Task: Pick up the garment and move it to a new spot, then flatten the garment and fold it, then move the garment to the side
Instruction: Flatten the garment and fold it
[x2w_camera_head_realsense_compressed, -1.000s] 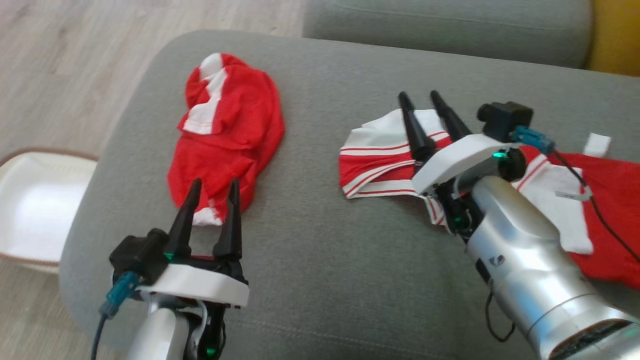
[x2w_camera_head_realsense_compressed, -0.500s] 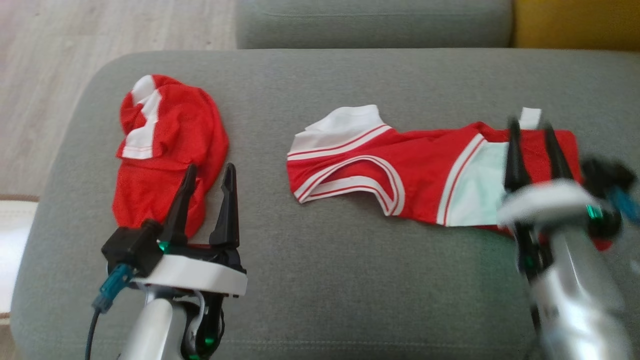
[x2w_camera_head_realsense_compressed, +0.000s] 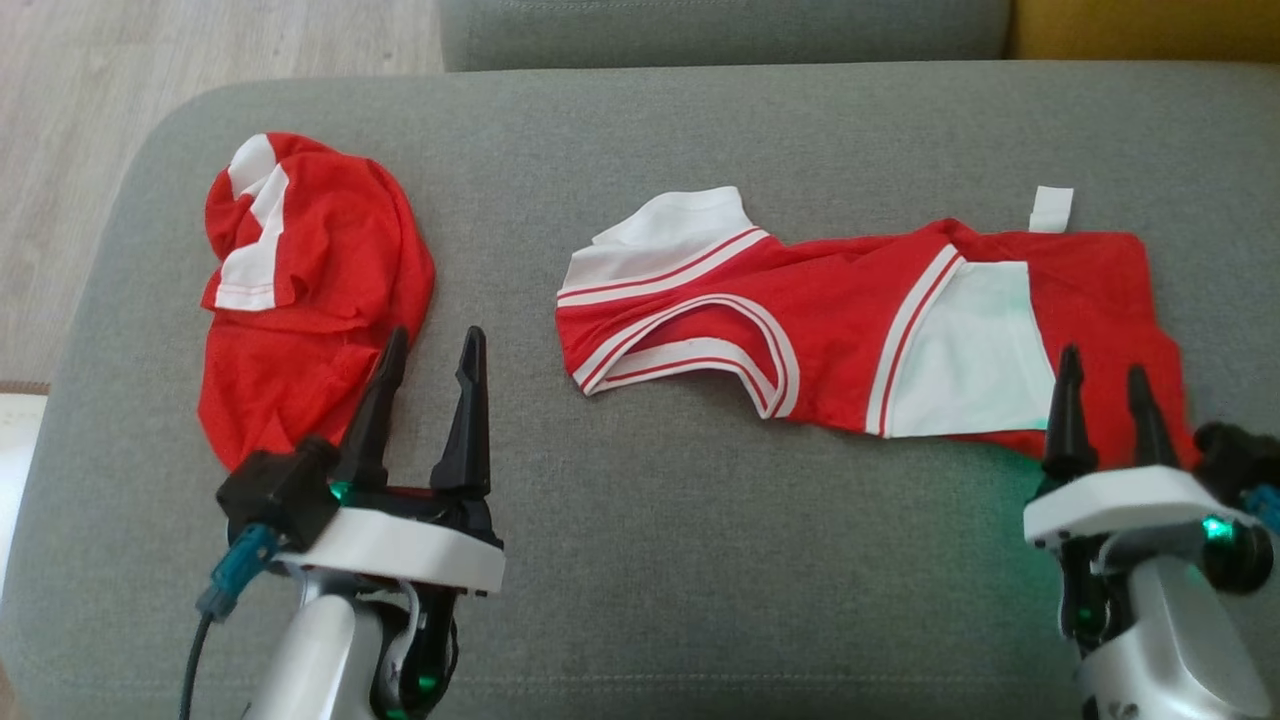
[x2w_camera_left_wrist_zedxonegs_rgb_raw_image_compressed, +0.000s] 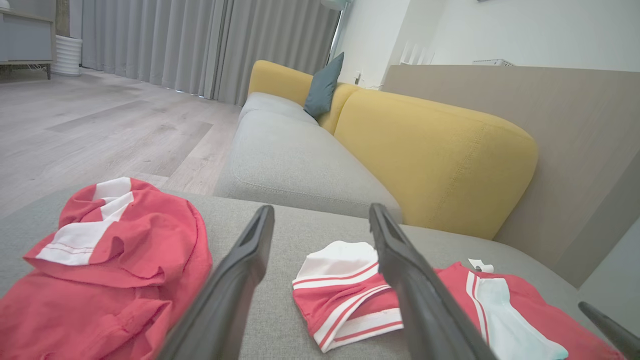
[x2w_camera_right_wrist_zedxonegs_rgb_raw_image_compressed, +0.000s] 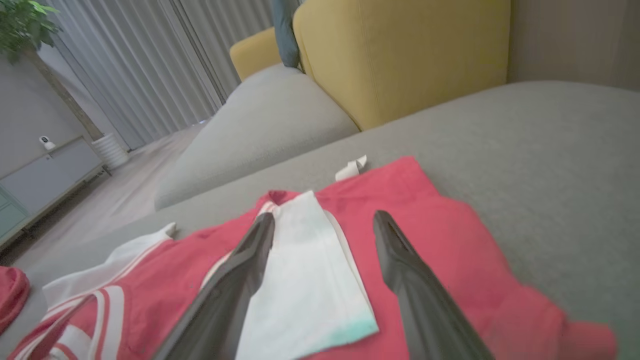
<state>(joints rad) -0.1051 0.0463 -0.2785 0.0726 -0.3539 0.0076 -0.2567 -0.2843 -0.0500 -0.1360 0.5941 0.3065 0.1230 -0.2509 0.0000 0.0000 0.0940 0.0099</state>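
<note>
Red-and-white garments, two: spread garment (x2w_camera_head_realsense_compressed: 850, 330) and bunched garment (x2w_camera_head_realsense_compressed: 310, 290), apart on one grey cushion (x2w_camera_head_realsense_compressed: 640, 520). Grippers, two: left gripper (x2w_camera_head_realsense_compressed: 432, 345), right gripper (x2w_camera_head_realsense_compressed: 1102, 365), both spread wide, holding nothing.

Two garments, one crumpled garment (x2w_camera_head_realsense_compressed: 310, 300) and one spread garment (x2w_camera_head_realsense_compressed: 830, 330); two grippers, left gripper (x2w_camera_head_realsense_compressed: 435, 340) and right gripper (x2w_camera_head_realsense_compressed: 1102, 362).

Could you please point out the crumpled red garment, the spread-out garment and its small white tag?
crumpled red garment (x2w_camera_head_realsense_compressed: 330, 300), head view, red middle.
spread-out garment (x2w_camera_head_realsense_compressed: 840, 300), head view, red midsection.
white tag (x2w_camera_head_realsense_compressed: 1050, 208), head view, its centre.
</note>
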